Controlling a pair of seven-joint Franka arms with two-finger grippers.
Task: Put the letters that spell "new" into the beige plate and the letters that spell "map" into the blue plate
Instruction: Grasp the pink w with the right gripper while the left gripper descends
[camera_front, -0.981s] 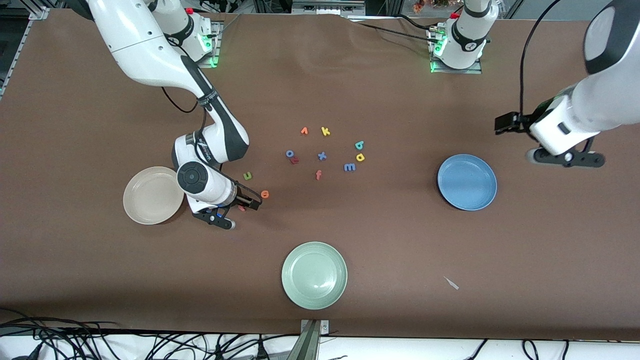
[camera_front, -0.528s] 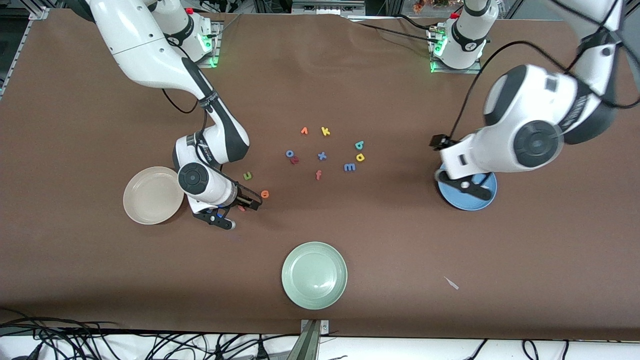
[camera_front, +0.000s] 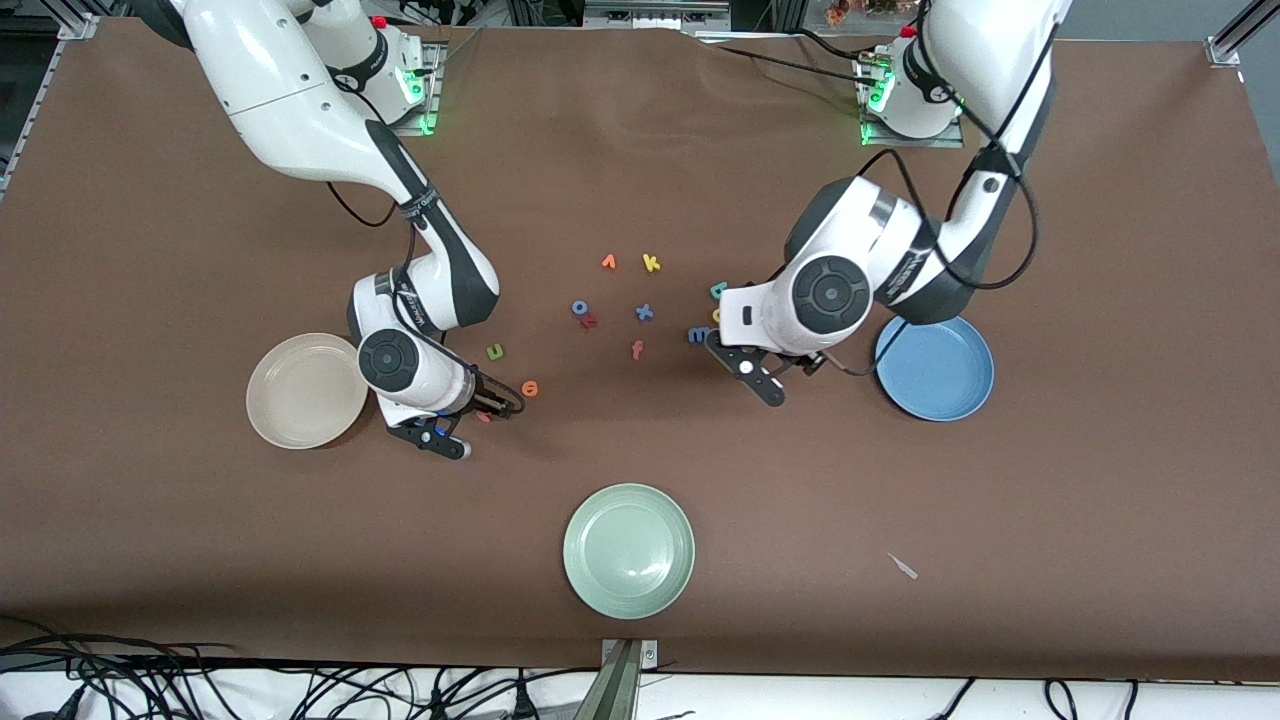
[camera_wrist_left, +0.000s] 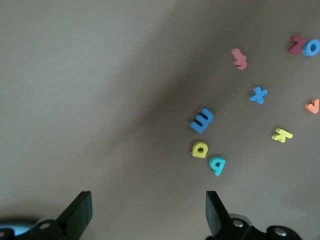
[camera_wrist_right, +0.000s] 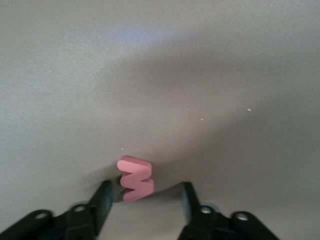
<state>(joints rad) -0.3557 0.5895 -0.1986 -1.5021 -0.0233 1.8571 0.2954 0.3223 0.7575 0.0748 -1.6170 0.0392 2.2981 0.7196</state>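
Colours on the brown table (camera_front: 1100, 500)

Pink w (camera_wrist_right: 135, 179) between the black fingers (camera_wrist_right: 102, 200) of the right tool (camera_wrist_right: 145, 202); near the left tool (camera_wrist_left: 145, 212), blue m (camera_wrist_left: 202, 120), yellow a (camera_wrist_left: 199, 149), teal p (camera_wrist_left: 217, 165); plates beige (camera_front: 306, 390), blue (camera_front: 935, 365) (plus pale green (camera_front: 628, 550)).

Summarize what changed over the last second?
The left arm swung in from its end of the table; its tool, open, now hangs near the blue m. The right tool narrowed around the pink w. Letters and plates stayed put.
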